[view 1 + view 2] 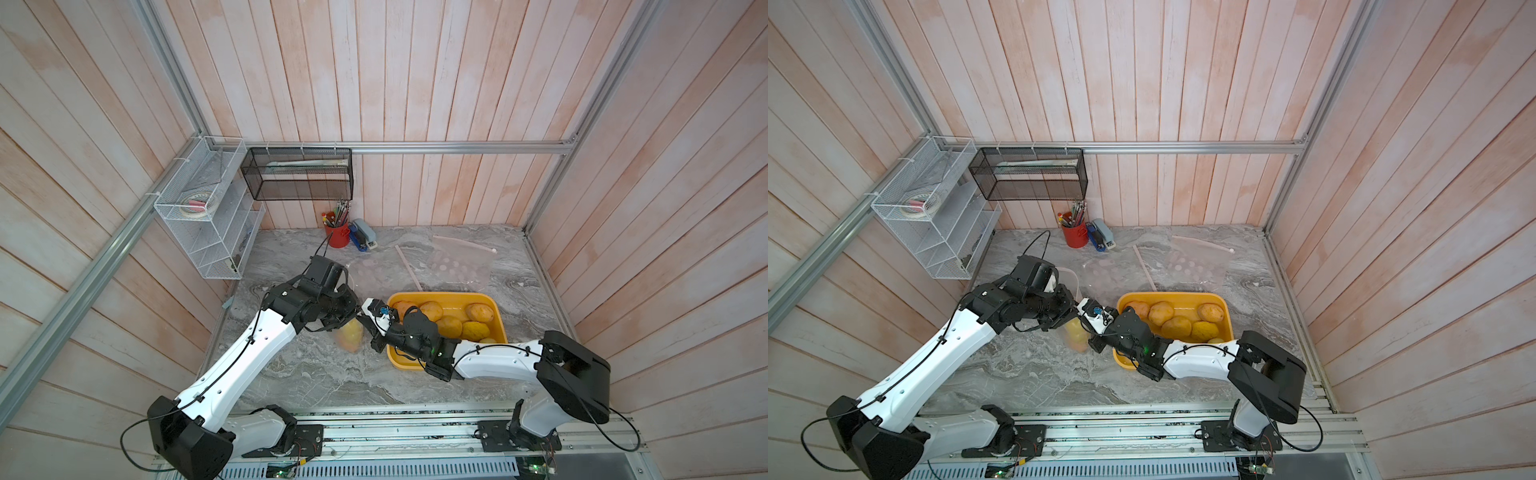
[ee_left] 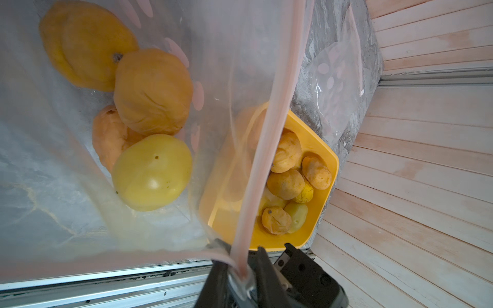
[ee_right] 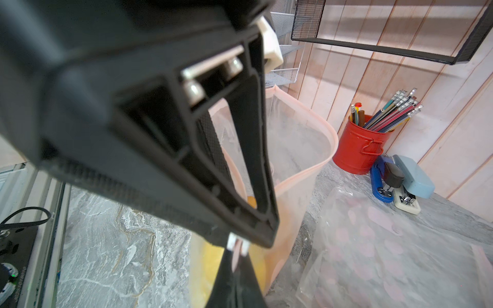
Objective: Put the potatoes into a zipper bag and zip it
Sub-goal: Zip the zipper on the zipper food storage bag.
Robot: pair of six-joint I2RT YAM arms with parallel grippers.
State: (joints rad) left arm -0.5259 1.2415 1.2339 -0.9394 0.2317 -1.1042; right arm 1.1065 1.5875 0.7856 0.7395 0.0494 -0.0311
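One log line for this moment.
stage: bagging | left gripper: bag rim between jaws | right gripper: shut on rim | bag: open, potatoes inside | tray: more potatoes

bag (image 2: pixel 53 186): clear glossy plastic | tray (image 2: pixel 269 241): smooth yellow plastic | potatoes (image 2: pixel 153 92): matt wrinkled skins | table (image 1: pixel 332 374): marbled stone-look

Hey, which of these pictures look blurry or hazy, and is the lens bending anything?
In both top views the wall planks bow toward the edges, though the tray is sharp; in the left wrist view the potatoes look hazy through the bag; in the right wrist view the big black part nearest the lens is blurred, the red pencil cup crisp.
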